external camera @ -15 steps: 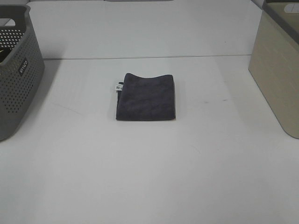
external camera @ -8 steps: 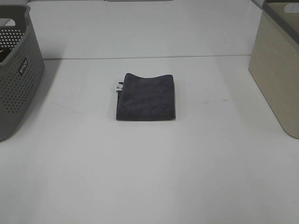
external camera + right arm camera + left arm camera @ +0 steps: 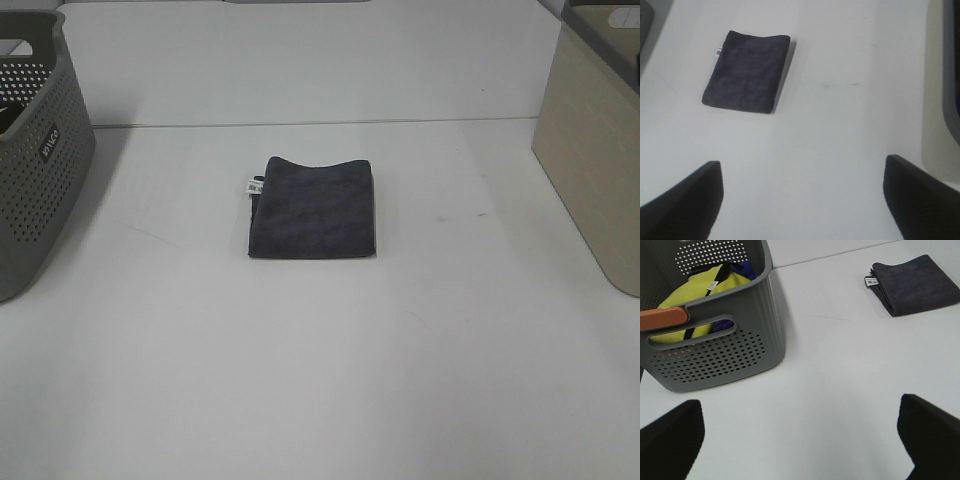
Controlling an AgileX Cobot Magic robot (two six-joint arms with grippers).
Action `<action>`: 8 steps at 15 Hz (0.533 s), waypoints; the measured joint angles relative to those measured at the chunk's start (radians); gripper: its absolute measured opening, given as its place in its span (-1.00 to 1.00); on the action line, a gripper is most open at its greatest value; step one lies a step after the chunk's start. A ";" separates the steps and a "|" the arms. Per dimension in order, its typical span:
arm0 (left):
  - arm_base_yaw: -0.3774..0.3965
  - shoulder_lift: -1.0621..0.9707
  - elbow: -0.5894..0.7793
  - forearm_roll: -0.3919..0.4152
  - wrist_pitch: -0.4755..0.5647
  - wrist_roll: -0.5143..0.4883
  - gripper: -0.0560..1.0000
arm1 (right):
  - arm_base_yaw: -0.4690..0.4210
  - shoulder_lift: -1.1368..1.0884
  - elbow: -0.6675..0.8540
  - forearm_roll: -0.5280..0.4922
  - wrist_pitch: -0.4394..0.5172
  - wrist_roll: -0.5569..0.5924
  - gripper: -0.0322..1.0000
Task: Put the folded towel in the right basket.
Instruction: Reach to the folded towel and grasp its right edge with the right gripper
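Bare lab-style test setup.
Plain white bench, grey perforated basket at left, beige basket at right.

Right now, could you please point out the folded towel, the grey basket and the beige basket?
folded towel (image 3: 312, 208), exterior high view, centre of its top face.
grey basket (image 3: 35, 200), exterior high view, its perforated side wall.
beige basket (image 3: 595, 170), exterior high view, its plain side wall.
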 joint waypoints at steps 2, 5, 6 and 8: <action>0.000 0.000 0.000 0.000 0.000 0.000 0.97 | 0.000 0.152 -0.079 0.098 -0.008 -0.077 0.62; 0.000 0.000 0.000 0.000 0.000 0.000 0.97 | 0.000 0.343 -0.173 0.261 -0.012 -0.201 0.59; 0.000 0.000 0.000 0.000 0.000 0.000 0.97 | 0.000 0.392 -0.193 0.286 -0.019 -0.219 0.57; 0.000 0.000 0.000 0.000 0.000 0.000 0.97 | 0.018 0.477 -0.234 0.306 -0.047 -0.242 0.54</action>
